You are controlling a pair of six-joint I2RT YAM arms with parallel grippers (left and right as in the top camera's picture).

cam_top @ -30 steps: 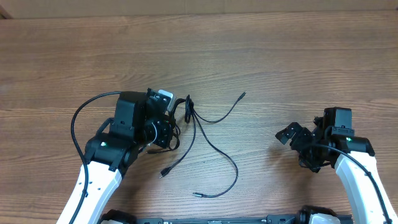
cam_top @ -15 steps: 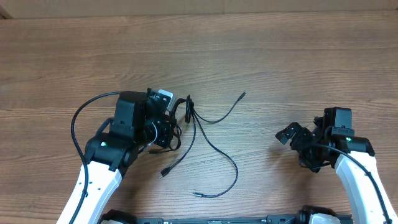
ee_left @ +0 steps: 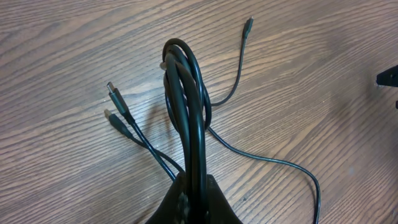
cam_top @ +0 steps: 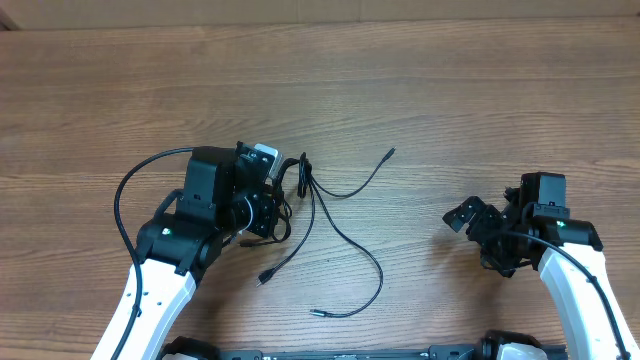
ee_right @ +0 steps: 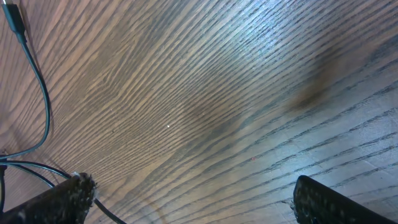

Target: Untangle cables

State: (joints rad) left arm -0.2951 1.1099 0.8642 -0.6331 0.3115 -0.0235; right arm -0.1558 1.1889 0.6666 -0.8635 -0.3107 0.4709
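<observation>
The cables (cam_top: 318, 205) are thin black cords on the wooden table, bunched at the left and trailing right and toward the front. My left gripper (cam_top: 272, 200) is shut on the looped bundle (ee_left: 186, 106), which stands up between its fingers (ee_left: 196, 199). Two plug ends (ee_left: 113, 99) lie left of the loop and one strand ends at a small plug (ee_left: 249, 23) at the far right. My right gripper (cam_top: 480, 232) is open and empty, well right of the cables; its fingers (ee_right: 186, 199) are spread wide over bare wood. A strand (ee_right: 37, 87) shows at the left in the right wrist view.
The wooden table (cam_top: 450, 90) carries nothing else. A thick black arm wire (cam_top: 125, 200) loops out to the left of my left arm. Loose strand ends lie near the front edge (cam_top: 315, 312) and at the middle (cam_top: 390, 153).
</observation>
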